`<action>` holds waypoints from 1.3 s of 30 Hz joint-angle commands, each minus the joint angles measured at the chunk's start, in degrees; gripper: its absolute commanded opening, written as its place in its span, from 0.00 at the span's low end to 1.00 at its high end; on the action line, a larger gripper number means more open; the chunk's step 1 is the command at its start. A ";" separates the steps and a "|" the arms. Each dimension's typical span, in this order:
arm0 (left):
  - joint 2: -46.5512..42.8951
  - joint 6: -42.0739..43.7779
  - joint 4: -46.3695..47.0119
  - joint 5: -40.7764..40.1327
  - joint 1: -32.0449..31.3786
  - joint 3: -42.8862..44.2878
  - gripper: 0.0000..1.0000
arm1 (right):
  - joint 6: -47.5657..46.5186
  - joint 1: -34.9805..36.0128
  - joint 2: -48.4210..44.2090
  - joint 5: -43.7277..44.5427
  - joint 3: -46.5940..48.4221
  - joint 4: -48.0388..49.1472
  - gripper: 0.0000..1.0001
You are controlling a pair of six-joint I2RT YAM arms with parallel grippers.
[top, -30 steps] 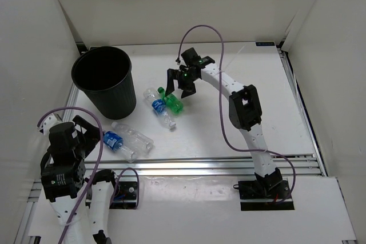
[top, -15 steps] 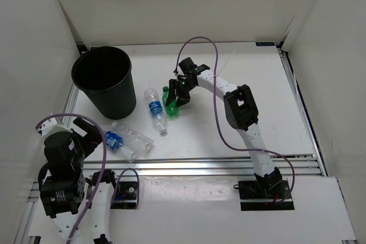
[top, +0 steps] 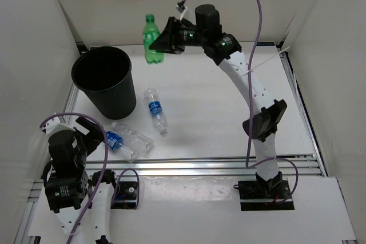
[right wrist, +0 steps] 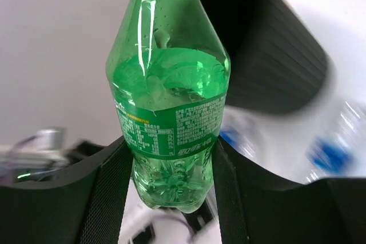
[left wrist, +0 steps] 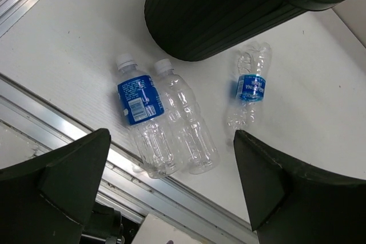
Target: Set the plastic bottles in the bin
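One green bottle (top: 150,39) is in the air, clamped low on its body by the right gripper (top: 161,42). The wrist view shows the fingers (right wrist: 108,190) pressed against both sides. Bottle upright, cap on top, long axis near vertical.

Bin (top: 116,100) stands at the far left of the table (top: 229,118), mouth open upward. From overhead the bottle reads as beyond and to the right of the rim, not over the opening. Its height makes the exact offset hard to judge.

Judgement: the carry has to go leftward and toward the near edge until the bottle's base sits over the dark mouth. Released upright there, it should drop straight in, the mouth being far wider than the bottle.

Three clear bottles (left wrist: 184,124) lie on their sides on the table.
- Crumpled bottle (top: 155,110), blue label, just right of the bin's foot.
- The other two lie side by side and touching near the front rail, caps toward the bin.

Left gripper (top: 86,132) hangs over that pair, jaws wide apart and holding nothing. It is clearly the nearer arm for them.
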 commanded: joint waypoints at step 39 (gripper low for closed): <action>-6.68 -13.19 4.68 -0.77 -6.24 -9.13 1.00 | -12.89 7.07 -14.87 13.58 -20.93 -7.25 0.93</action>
